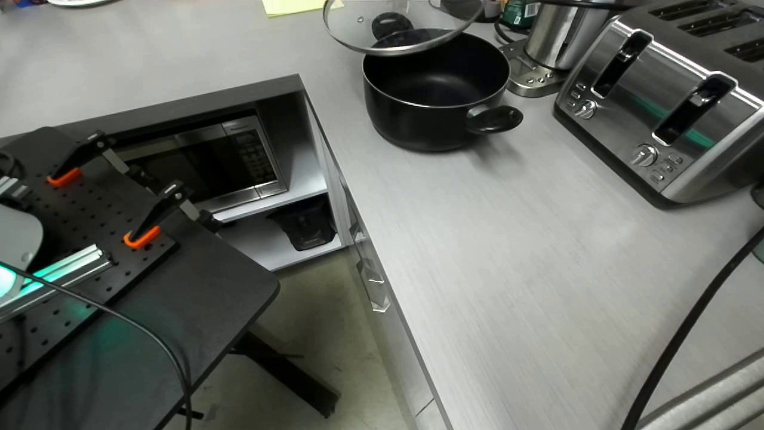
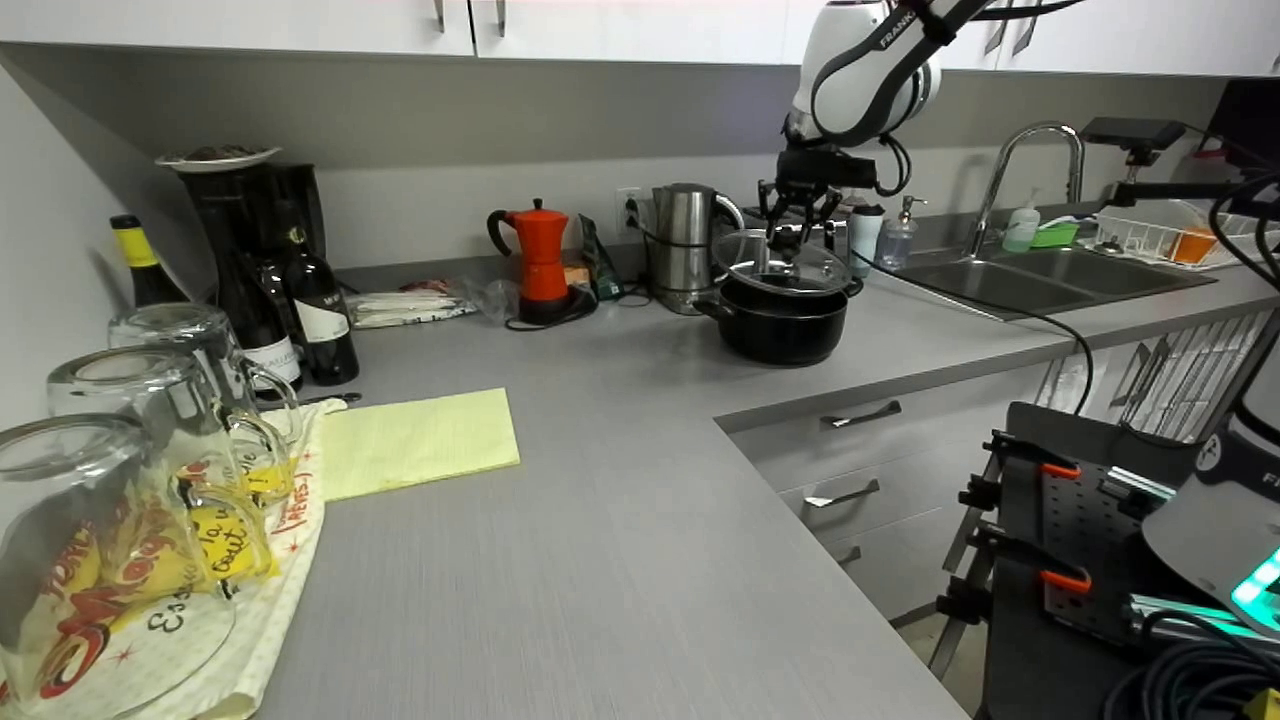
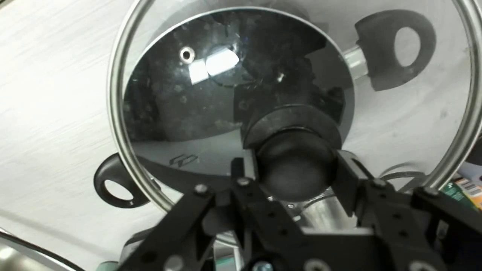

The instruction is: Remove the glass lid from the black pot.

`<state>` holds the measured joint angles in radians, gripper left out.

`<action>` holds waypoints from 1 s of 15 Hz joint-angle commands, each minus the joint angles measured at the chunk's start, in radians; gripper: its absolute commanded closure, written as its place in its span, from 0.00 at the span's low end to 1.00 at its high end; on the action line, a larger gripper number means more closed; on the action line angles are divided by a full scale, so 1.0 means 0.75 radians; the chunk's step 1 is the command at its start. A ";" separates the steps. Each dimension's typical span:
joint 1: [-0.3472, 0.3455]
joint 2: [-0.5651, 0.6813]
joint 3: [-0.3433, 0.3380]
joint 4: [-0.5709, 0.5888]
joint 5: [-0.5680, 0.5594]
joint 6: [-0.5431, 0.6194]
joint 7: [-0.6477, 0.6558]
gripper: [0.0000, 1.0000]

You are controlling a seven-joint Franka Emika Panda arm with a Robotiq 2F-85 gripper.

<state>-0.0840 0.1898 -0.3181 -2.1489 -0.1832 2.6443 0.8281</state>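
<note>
Robot fingers [image 3: 346,184] pinch the glass lid [image 2: 812,268] by its black knob [image 3: 296,165], likely the one part shaped for gripping, holding it clear above the black pot [image 1: 430,120], which stands upright on the grey surface [image 1: 507,251].

The lid [image 3: 222,109] is glossy glass, its rim [image 3: 115,94] metal, the pot [image 1: 427,122] smooth, the toaster [image 1: 656,92] shiny metal.

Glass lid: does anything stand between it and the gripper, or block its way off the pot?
Nothing visible does. The gripper grips the knob, and the lid hangs above the pot. Where it must go is not given; on one side the kettle stands near the pot and may narrow the path.
</note>
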 commanded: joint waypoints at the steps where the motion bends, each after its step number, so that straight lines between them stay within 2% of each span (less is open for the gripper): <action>1: 0.052 -0.107 0.050 -0.041 -0.118 0.000 0.007 0.75; 5: 0.110 -0.074 0.147 0.015 -0.190 -0.028 0.001 0.75; 10: 0.172 -0.033 0.266 0.050 -0.182 -0.030 -0.103 0.75; 15: 0.206 0.090 0.321 0.124 -0.156 -0.050 -0.237 0.75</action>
<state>0.0615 0.1975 -0.0824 -2.1243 -0.3078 2.6358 0.7172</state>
